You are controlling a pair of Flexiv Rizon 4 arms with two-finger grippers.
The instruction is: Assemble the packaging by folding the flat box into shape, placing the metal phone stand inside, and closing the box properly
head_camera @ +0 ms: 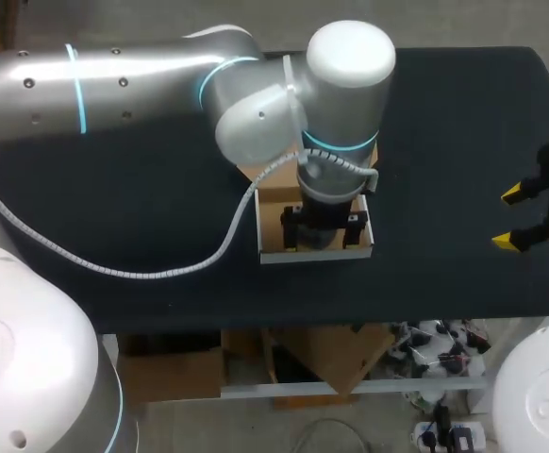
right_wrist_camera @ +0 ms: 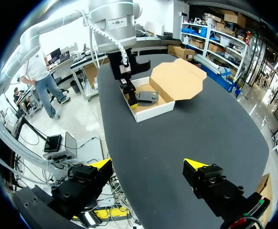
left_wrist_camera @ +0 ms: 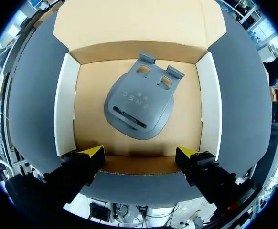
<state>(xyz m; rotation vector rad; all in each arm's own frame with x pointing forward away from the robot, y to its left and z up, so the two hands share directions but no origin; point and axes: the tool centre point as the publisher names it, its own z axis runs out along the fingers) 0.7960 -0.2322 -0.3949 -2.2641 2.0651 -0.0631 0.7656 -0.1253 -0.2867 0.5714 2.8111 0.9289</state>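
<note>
An open cardboard box (left_wrist_camera: pixel 66 105), white outside and brown inside, sits mid-table (head_camera: pixel 312 254). Flat on its floor lies the grey metal phone stand (left_wrist_camera: pixel 139 102), also in the right wrist view (right_wrist_camera: pixel 147 97). The box lid (left_wrist_camera: pixel 139 21) is folded back at a slant beyond it (right_wrist_camera: pixel 177 78). My left gripper (left_wrist_camera: pixel 140 155) hangs open above the box's near wall, touching nothing; in the head view it (head_camera: pixel 322 231) hides most of the box. My right gripper (head_camera: pixel 515 219) stands open over bare table at the right, far from the box (right_wrist_camera: pixel 147 167).
The black table top (head_camera: pixel 114 208) spreads wide on both sides of the box. Its front edge (head_camera: pixel 350 316) runs a short way from the box. My left arm (head_camera: pixel 142 80) crosses the table's back left, trailing a white cable (head_camera: pixel 161 272).
</note>
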